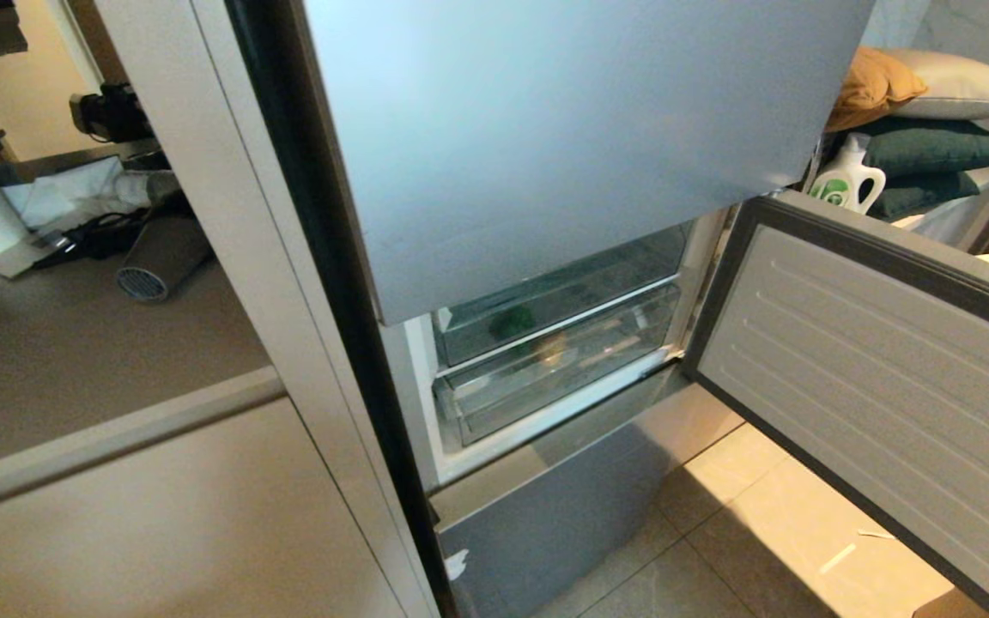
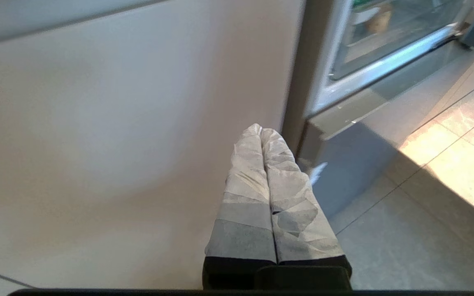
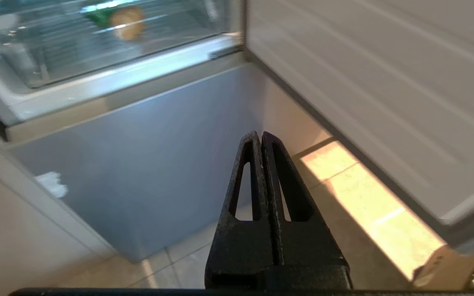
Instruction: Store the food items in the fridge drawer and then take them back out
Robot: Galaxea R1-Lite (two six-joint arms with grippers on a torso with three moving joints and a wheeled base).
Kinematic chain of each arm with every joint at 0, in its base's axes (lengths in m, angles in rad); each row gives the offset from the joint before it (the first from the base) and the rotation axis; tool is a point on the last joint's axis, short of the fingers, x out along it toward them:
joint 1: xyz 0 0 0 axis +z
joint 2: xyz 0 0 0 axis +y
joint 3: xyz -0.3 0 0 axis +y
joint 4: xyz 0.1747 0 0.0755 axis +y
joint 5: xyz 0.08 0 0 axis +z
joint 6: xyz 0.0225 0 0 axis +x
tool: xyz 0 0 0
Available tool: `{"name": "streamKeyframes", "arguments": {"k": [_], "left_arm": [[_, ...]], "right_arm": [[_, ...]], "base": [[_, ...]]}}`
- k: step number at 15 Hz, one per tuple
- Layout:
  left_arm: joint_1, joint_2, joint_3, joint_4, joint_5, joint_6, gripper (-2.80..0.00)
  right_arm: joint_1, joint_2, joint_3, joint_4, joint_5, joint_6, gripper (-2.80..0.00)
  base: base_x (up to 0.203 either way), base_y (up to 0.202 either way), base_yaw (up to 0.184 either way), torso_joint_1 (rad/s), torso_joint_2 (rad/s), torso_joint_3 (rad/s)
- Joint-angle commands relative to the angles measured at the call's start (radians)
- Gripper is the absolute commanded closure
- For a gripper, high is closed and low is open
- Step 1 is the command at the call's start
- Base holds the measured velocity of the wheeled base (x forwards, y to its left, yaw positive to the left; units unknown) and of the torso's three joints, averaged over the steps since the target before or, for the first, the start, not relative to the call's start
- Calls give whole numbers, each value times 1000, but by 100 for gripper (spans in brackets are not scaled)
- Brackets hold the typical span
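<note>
We're seeing the pepper and bun sitting inside the drawer, bun at the pepper's four o'clock. Left gripper and right gripper are hanging low, fingers pressed together. Reaching blind, we're risking hitting the clear front wall.
</note>
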Motion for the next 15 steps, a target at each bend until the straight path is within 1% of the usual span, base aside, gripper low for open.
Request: {"name": "streamKeyframes", "arguments": {"k": [1,4,15], "left_arm": [[0,-1,0,0,0,0,0],[0,0,0,0,0,0,0],[0,0,0,0,0,1,0]], "right_arm": [[0,2,0,0,0,1,0],[0,2,0,0,0,1,0],[0,2,0,0,0,1,0]], "base": [[0,-196,2,0,4,2],[0,-140,1,2,2,2],[0,0,0,0,0,0]]}}
